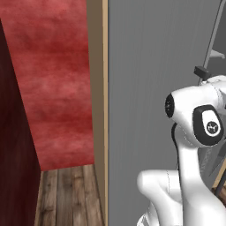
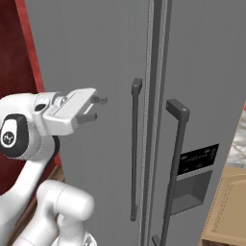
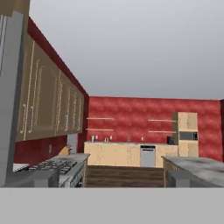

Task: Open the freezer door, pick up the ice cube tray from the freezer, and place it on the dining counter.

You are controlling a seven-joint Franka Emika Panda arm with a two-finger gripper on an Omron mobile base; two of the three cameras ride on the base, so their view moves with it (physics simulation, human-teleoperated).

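Freezer door point(image 2: 96, 57) shut, gripper point(image 2: 98, 108) w/ fingers apart, left of handle point(image 2: 135, 149).

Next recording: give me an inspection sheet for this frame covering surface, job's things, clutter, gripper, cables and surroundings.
Surface: dining counter, marble top, seen across the room in the hand view.
Job's things: freezer door shut, grey brushed panel; its bar handle untouched. Ice cube tray: nothing seen.
Clutter: nothing seen.
Gripper: gripper open, empty, in front of the freezer door, short of the handle and level with its upper part.
Cables: nothing seen.
Surroundings: red wall, wood floor, second door with a dispenser panel, stove, wall cabinets.
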